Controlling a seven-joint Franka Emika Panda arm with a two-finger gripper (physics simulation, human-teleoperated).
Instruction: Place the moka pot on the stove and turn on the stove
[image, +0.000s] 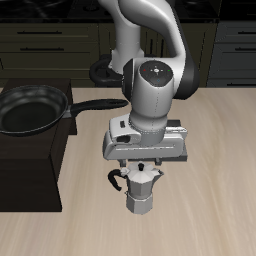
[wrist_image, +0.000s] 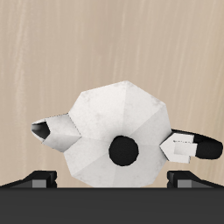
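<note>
The moka pot (image: 140, 190) is small, silver and faceted, and it stands upright on the wooden table near the front edge. In the wrist view I see it from above (wrist_image: 114, 122), with its black lid knob, black handle (wrist_image: 194, 146) and spout. My gripper (image: 140, 165) is open just above the pot. Its fingers (wrist_image: 39, 178) stand wide apart on either side of the pot body, and I see no contact. I cannot make out the stove in either view; my arm and hand hide the table behind the pot.
A black frying pan (image: 30, 108) rests on a large black cabinet block (image: 30, 165) beside the pot. A dark round thing (image: 100, 70) shows partly behind my arm. Dark drawers line the back.
</note>
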